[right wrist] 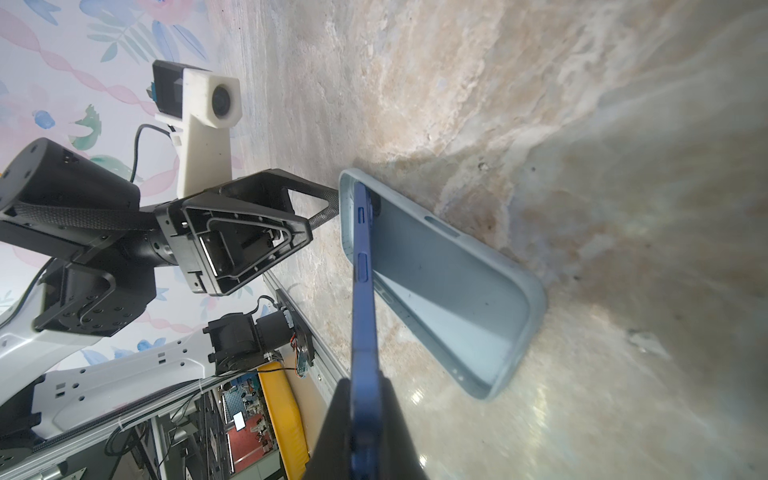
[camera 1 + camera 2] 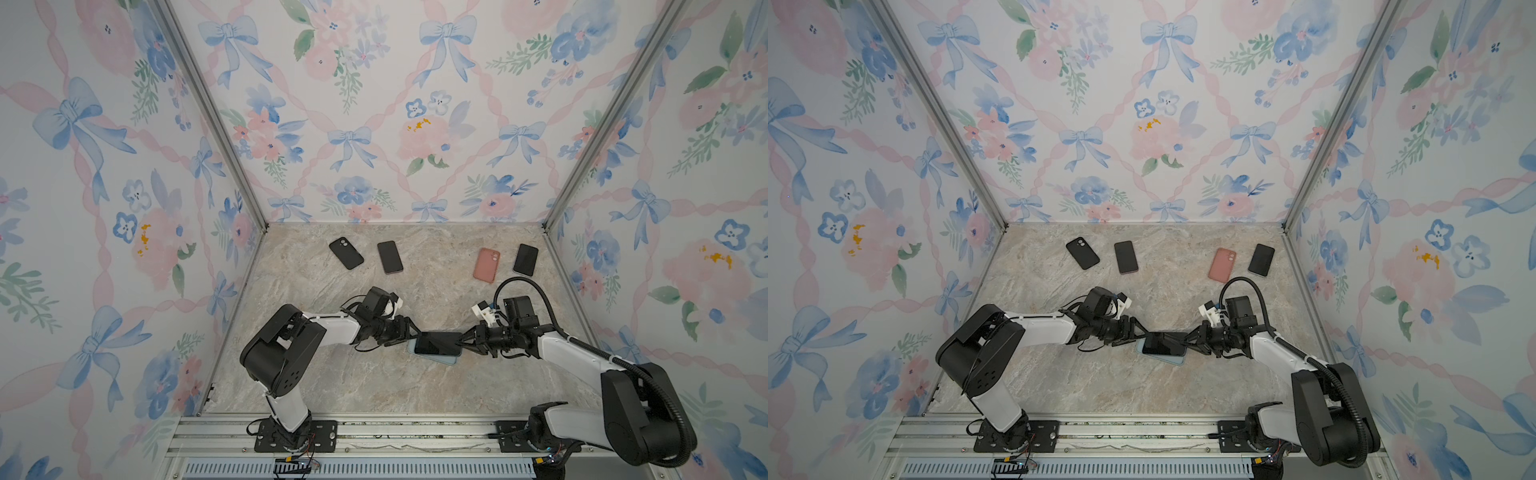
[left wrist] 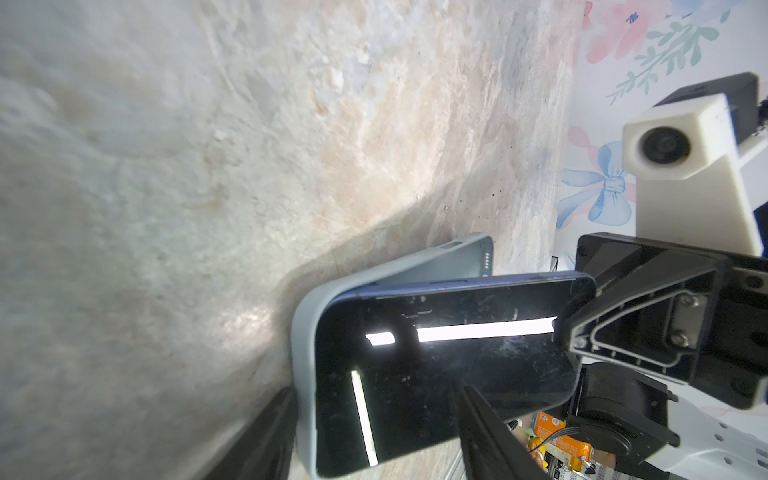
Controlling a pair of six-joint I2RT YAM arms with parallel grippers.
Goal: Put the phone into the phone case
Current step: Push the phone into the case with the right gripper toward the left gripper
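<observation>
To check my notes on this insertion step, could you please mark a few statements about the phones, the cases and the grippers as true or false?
1. The right gripper is shut on one end of the blue phone. True.
2. The blue phone lies flat, fully seated in the light blue case. False: only its far end sits in the case, and the held end is raised, so the phone is tilted.
3. A pink case lies on the table towards the back wall. True.
4. The left gripper holds the black case. False: the black case lies free at the back, and the left gripper stands open at the light blue case's end.
</observation>
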